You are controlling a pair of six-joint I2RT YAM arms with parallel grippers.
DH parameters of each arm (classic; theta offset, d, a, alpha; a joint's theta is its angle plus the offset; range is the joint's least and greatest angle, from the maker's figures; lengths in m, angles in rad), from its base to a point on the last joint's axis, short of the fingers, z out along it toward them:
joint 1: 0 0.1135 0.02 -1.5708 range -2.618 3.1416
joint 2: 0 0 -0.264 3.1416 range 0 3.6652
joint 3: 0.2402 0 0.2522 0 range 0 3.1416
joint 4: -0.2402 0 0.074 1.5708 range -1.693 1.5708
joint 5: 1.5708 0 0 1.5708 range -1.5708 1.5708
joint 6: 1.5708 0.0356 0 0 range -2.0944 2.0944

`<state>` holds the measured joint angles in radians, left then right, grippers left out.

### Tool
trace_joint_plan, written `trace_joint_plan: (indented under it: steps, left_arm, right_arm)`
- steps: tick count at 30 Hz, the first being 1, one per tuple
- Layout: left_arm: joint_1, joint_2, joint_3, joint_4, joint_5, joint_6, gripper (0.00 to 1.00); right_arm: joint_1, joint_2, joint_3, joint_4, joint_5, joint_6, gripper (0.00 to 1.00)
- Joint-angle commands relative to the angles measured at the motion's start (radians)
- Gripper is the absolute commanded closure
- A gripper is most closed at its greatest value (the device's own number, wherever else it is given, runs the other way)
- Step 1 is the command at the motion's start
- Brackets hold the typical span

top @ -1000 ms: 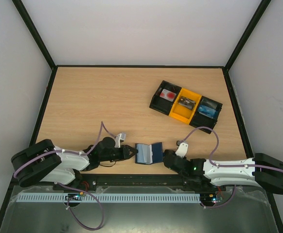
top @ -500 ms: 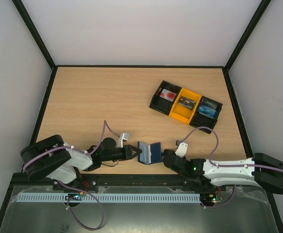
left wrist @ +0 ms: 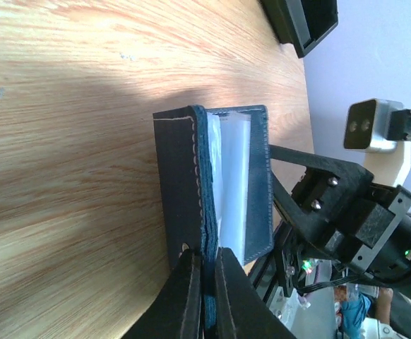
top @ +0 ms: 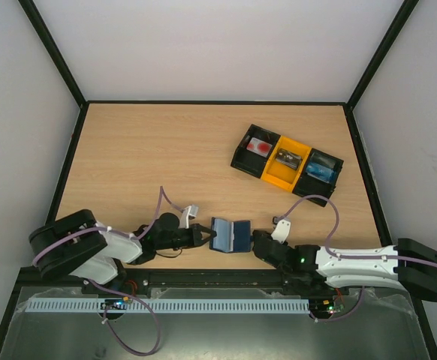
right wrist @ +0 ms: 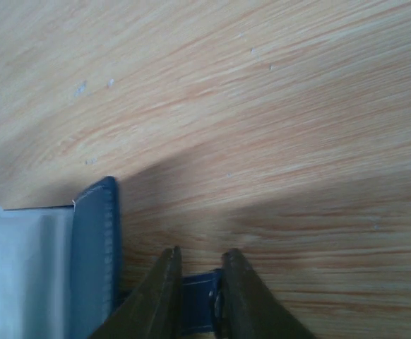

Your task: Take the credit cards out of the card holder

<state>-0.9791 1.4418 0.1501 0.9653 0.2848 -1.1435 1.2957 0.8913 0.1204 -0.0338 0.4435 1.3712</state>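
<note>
From above, the card holder (top: 230, 235) stands half open near the table's (top: 151, 150) near edge, between the arms. The left gripper (top: 200, 235) is at its left flap and the right gripper (top: 258, 241) at its right. Well apart, the tray (top: 239, 160) holds a pinkish-white card (top: 260, 147) and a dark card (top: 287, 157).

In the left wrist view, the left gripper (left wrist: 205, 265) is pinched tight on the edge of the near flap of the card holder (left wrist: 181, 183). Something pale shows between the flaps (pocket lining or a card, I cannot tell).

In the right wrist view, the right gripper (right wrist: 200, 275) has narrow jaws with the closing tab (right wrist: 200, 302) caught between them, and the card holder (right wrist: 96, 240) lies just left.

The step looks to be spreading the holder open. Doing it well probably means drawing the flaps apart slowly and level. The tab grip looks shallow, so a hard tug could slip it free.
</note>
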Motion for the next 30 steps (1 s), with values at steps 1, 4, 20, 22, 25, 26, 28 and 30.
trace_joint_plan:
  steps: [1,4,20,22,25,26,28,30]
  left_arm:
    - [-0.007,-0.089,0.008,-0.130,-0.060,0.047,0.97]
    - [-0.011,-0.141,0.030,-0.264,-0.100,0.067,0.97]
    - [-0.022,-0.363,0.032,-0.615,-0.229,-0.005,0.97]
    - [-0.022,-0.390,0.034,-0.646,-0.240,-0.005,0.97]
    - [-0.021,-0.407,0.031,-0.660,-0.245,-0.005,0.96]
    - [-0.022,-0.406,0.029,-0.659,-0.244,-0.003,0.95]
    - [-0.021,-0.394,0.030,-0.660,-0.246,-0.002,0.94]
    - [-0.021,-0.383,0.038,-0.660,-0.238,-0.004,0.94]
  right_arm:
    - [-0.003,-0.085,0.079,-0.163,0.061,-0.019,0.75]
    - [-0.003,-0.158,0.142,-0.241,0.058,-0.072,0.58]
    - [0.003,0.161,0.268,0.202,-0.357,-0.293,0.35]
    - [0.003,0.214,0.270,0.245,-0.368,-0.294,0.35]
    - [0.003,0.277,0.265,0.307,-0.384,-0.299,0.34]
    - [0.004,0.301,0.263,0.323,-0.388,-0.297,0.33]
    - [0.004,0.348,0.255,0.365,-0.403,-0.284,0.31]
    - [0.005,0.388,0.243,0.421,-0.417,-0.274,0.30]
